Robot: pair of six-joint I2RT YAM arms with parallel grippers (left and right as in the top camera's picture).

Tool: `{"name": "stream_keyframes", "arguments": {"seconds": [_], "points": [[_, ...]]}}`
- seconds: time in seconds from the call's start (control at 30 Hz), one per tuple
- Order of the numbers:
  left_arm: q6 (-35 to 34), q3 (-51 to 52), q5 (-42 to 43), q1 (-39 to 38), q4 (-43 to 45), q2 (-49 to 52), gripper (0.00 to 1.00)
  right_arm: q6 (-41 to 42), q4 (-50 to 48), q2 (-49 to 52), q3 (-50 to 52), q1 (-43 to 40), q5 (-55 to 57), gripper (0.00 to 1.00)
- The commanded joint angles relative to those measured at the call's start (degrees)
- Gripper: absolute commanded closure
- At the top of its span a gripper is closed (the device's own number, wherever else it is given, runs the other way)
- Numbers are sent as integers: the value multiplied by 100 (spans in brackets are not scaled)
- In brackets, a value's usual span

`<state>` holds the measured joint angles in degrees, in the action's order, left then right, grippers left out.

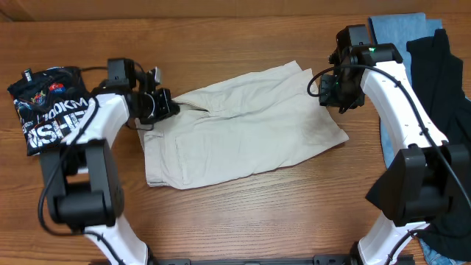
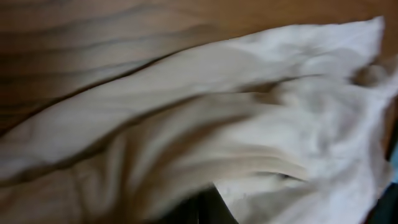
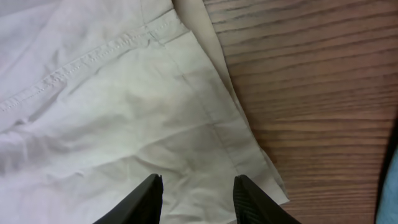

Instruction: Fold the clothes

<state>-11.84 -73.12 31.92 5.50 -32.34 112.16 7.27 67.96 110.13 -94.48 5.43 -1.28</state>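
Pale beige shorts [image 1: 243, 125] lie spread across the middle of the wooden table. My left gripper [image 1: 168, 104] sits at their upper-left corner by the waistband and is shut on the cloth. In the blurred left wrist view the beige fabric [image 2: 249, 124] fills much of the frame and bunches around the dark jaws [image 2: 208, 208]. My right gripper [image 1: 329, 90] hovers over the right leg's edge. In the right wrist view it stands open [image 3: 199, 193] above the stitched hem [image 3: 112, 112], with nothing between its fingers.
A black printed garment [image 1: 48, 107] lies at the far left behind the left arm. A light blue garment [image 1: 394, 29] and a black one [image 1: 441, 81] are piled at the right edge. Bare wood [image 1: 243, 221] shows in front of the shorts.
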Motion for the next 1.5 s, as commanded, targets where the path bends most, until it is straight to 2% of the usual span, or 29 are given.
{"name": "stream_keyframes", "arguments": {"seconds": [0.0, 0.3, 0.4, 0.43, 0.5, 0.57, 0.6, 0.8, 0.9, 1.07, 1.23, 1.33, 1.47], "points": [[140, -52, -256, 295, 31, 400, 96, -17, 17, 26, 17, 7, 83, 59], [157, -52, -240, 1049, 26, 1012, 96, -17, 28, 26, 17, 7, 85, 59], [262, -52, -232, 1141, -2, 1032, 93, -17, 31, 26, 17, 7, 85, 59], [317, -52, -236, 1147, -4, 1032, 87, -17, 28, 26, 20, 7, 85, 59], [391, -52, -251, 1145, -31, 1032, 63, -17, 28, 26, 20, 7, 85, 59], [420, -52, -245, 1145, -70, 1029, 51, -17, 26, 26, 17, 7, 85, 59], [420, -55, -225, 1145, -98, 1029, 50, -17, 26, 26, 17, 7, 83, 59], [422, -142, -160, 1147, -525, 763, 47, -17, 31, 26, 17, 7, 83, 59], [595, -293, 118, 1145, -1060, 271, 47, -17, 31, 26, 17, 7, 85, 59], [581, -319, 52, 1027, -1808, -820, 45, -20, 28, 26, 17, 7, 92, 59], [566, -210, 9, 1016, -2653, -1060, 45, -20, 28, 26, 17, 7, 127, 60], [570, 216, 72, 1019, -2618, -1058, 45, -20, 31, 26, 20, 7, 127, 59], [610, 1084, 525, 1023, -2149, -1058, 45, -17, 35, 26, 17, 7, 125, 59]]}}
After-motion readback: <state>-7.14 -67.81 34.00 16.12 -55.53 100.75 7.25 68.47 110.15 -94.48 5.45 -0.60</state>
